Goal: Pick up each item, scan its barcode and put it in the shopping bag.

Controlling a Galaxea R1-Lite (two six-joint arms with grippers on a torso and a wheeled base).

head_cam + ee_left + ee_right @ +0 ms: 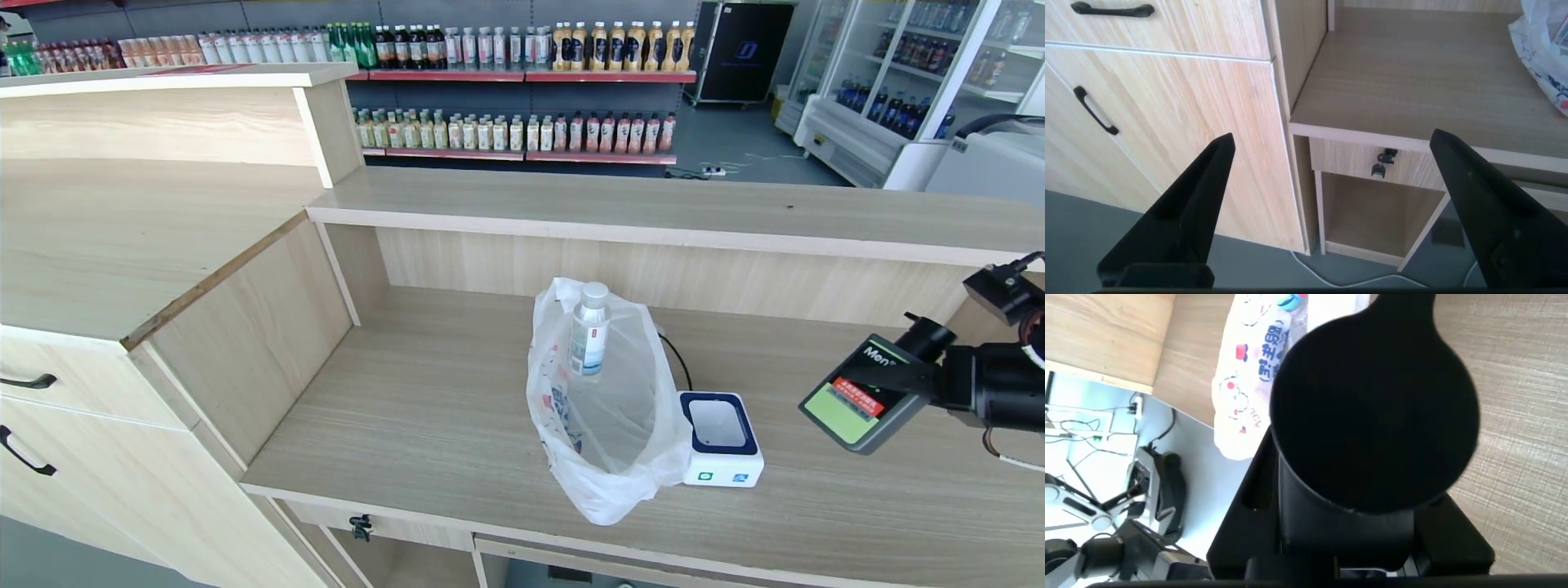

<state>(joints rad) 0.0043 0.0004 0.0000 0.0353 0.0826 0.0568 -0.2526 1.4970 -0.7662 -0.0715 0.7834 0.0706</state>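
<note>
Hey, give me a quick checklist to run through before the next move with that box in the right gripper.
1. Right gripper holding the dark box: ok.
2. Box over the scanner: not ok, held off to its right.
3. Box turned the right way for scanning: cannot tell.
4. Shopping bag beside the scanner, mouth open: ok.
5. Left gripper open, away from the bag: ok.

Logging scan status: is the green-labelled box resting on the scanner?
No, the right gripper holds the box in the air to the right of the scanner, whose window is bare.
</note>
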